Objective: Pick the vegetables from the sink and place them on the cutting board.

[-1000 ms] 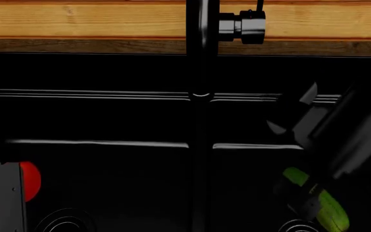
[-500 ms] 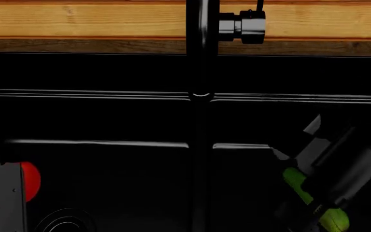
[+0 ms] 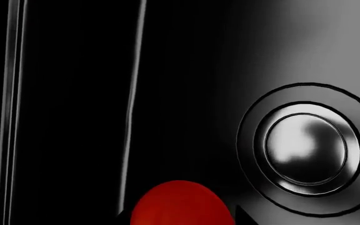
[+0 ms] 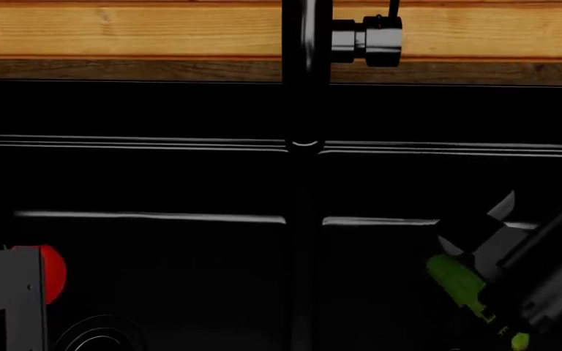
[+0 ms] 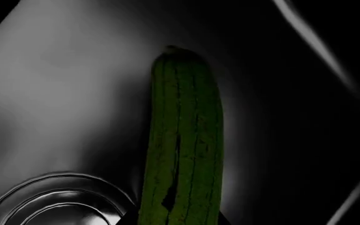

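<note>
The red tomato (image 3: 181,202) sits on the floor of the sink's (image 4: 164,139) left basin, near a drain. My left gripper (image 3: 183,221) is shut on it, with one dark fingertip pressed to each side. In the head view only a sliver of the tomato (image 4: 56,272) shows past my grey left wrist (image 4: 3,300). The ribbed dark-green cucumber (image 5: 183,140) lies in the right basin. My right gripper (image 5: 178,221) is shut across its near end. My right wrist (image 4: 540,281) hides part of the cucumber (image 4: 454,279) from the head. The cutting board is out of view.
The black faucet (image 4: 306,44) rises at the back centre, in front of a light wooden countertop strip (image 4: 115,29). A divider (image 4: 304,241) separates the basins. A round drain (image 3: 305,145) lies beside the tomato and another drain (image 5: 55,201) beside the cucumber.
My right arm has dropped lower and to the right over the cucumber, covering more of it. My left wrist and the tomato have shifted slightly right.
</note>
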